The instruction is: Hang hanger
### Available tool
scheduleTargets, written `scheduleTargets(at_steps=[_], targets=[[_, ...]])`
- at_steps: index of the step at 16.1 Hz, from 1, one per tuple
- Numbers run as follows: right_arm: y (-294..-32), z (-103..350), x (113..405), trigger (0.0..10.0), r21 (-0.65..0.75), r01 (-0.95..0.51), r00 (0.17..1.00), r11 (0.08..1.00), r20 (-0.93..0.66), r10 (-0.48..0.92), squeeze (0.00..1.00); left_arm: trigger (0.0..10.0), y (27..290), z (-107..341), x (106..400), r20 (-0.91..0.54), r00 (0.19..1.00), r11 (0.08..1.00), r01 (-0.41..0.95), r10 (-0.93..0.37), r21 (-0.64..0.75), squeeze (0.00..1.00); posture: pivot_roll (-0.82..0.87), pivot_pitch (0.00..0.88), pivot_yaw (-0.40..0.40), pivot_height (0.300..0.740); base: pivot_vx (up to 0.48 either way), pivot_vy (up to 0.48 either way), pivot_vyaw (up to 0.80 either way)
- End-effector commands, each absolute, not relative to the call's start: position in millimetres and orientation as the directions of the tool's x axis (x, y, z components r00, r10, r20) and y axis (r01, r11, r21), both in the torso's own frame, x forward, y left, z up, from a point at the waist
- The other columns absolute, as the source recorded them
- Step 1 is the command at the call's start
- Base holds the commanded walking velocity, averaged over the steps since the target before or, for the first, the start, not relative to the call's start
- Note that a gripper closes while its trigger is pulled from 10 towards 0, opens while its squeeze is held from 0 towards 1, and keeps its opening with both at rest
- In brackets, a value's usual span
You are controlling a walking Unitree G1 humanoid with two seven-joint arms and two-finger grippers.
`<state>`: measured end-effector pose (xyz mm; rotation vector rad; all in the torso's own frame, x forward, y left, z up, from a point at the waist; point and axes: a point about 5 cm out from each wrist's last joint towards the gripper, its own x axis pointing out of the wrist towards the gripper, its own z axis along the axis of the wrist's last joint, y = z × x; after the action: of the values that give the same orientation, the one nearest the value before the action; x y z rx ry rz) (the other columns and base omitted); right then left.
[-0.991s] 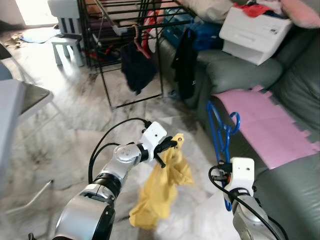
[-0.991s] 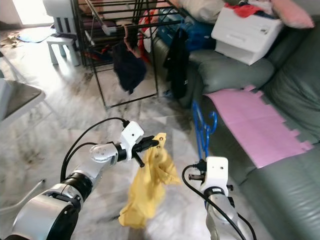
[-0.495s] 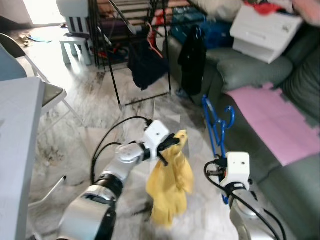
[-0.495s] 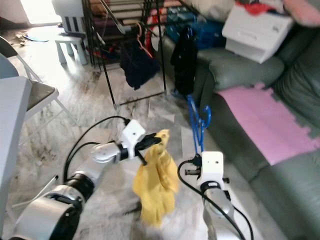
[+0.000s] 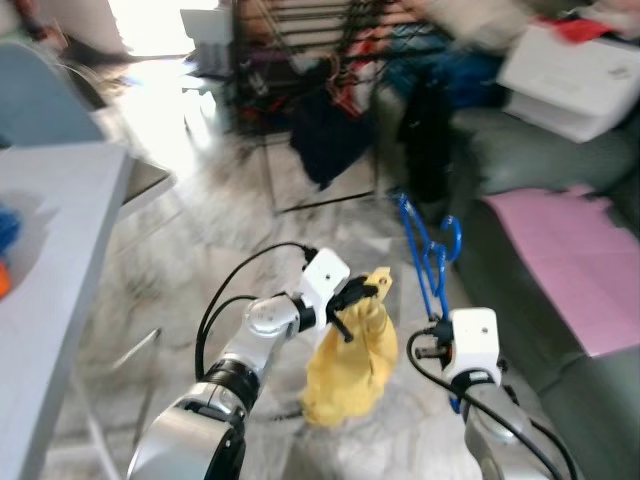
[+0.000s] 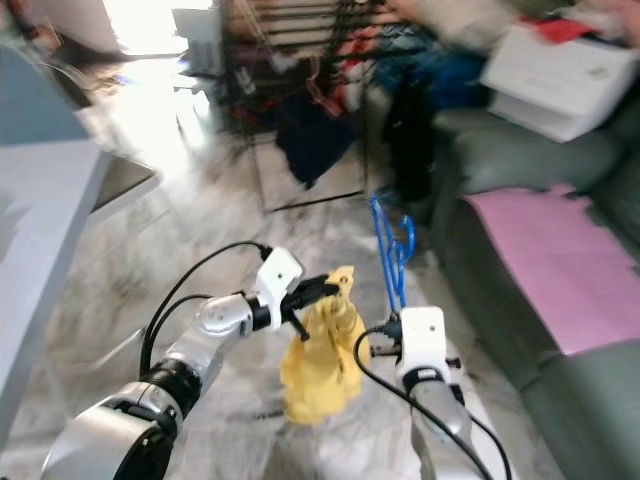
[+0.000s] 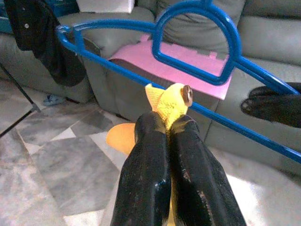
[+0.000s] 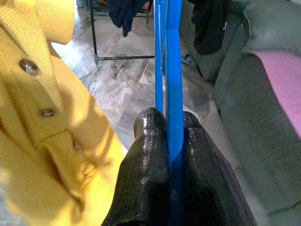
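A black drying rack (image 5: 300,60) stands on the marble floor (image 5: 180,250), dark garments (image 5: 330,140) hanging from it, beside a grey-green sofa (image 5: 520,150). A pink mat (image 5: 570,260) lies on the sofa seat, and a white box (image 5: 580,80) rests on its arm. A grey table (image 5: 50,260) stands at left.

The right end effector (image 8: 174,129) clamps the blue hanger (image 8: 173,70) beside a yellow garment (image 8: 47,127).
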<state>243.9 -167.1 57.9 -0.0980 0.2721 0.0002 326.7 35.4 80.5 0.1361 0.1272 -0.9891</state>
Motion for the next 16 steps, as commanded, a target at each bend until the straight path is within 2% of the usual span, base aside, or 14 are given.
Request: scheduleTargets(at_steps=[1,4,6,9,12,15,16], targets=[[-167,62,246,10.0,-0.1,-0.015,0.968,0.995,-0.249,-0.011,0.0,10.0,33,91,331,-0.134,0.552,0.546,0.834,-0.823,0.078,0.0,-0.04,0.0,-0.037,0.74,0.0,-0.319,0.0],[-168,62,246,10.0,-0.103,-0.014,0.968,0.995,-0.249,-0.012,0.0,10.0,34,91,332,-0.13,0.557,0.553,0.83,-0.82,0.069,0.0,-0.04,0.0,-0.038,0.74,0.0,-0.097,0.0],[-166,63,248,10.0,-0.1,-0.014,0.969,0.995,-0.246,-0.012,0.0,10.0,36,93,335,-0.112,0.576,0.578,0.816,-0.81,0.012,0.0,-0.03,0.0,-0.04,0.74,0.0,0.0,0.0],[-164,63,247,10.0,-0.048,0.009,0.969,0.999,-0.245,-0.021,0.0,10.0,43,93,337,-0.111,0.579,0.584,0.811,-0.807,-0.016,0.0,-0.03,0.0,-0.038,0.74,0.0,0.0,0.0],[-161,64,248,10.0,-0.047,-0.005,0.971,0.999,-0.238,-0.006,0.0,10.0,47,93,338,-0.11,0.578,0.584,0.811,-0.808,-0.025,0.0,-0.03,0.0,-0.038,0.74,0.0,0.0,-0.8],[-159,63,247,10.0,-0.044,-0.011,0.97,0.999,-0.245,0.0,0.0,10.0,47,94,339,-0.112,0.577,0.583,0.812,-0.809,-0.026,0.0,-0.03,0.0,-0.038,0.74,0.308,0.0,-0.73],[-159,63,246,10.0,-0.045,-0.012,0.969,0.999,-0.246,0.001,0.0,10.0,47,94,339,-0.112,0.576,0.582,0.813,-0.81,-0.028,0.0,-0.03,0.0,-0.038,0.74,0.349,0.0,0.0]])
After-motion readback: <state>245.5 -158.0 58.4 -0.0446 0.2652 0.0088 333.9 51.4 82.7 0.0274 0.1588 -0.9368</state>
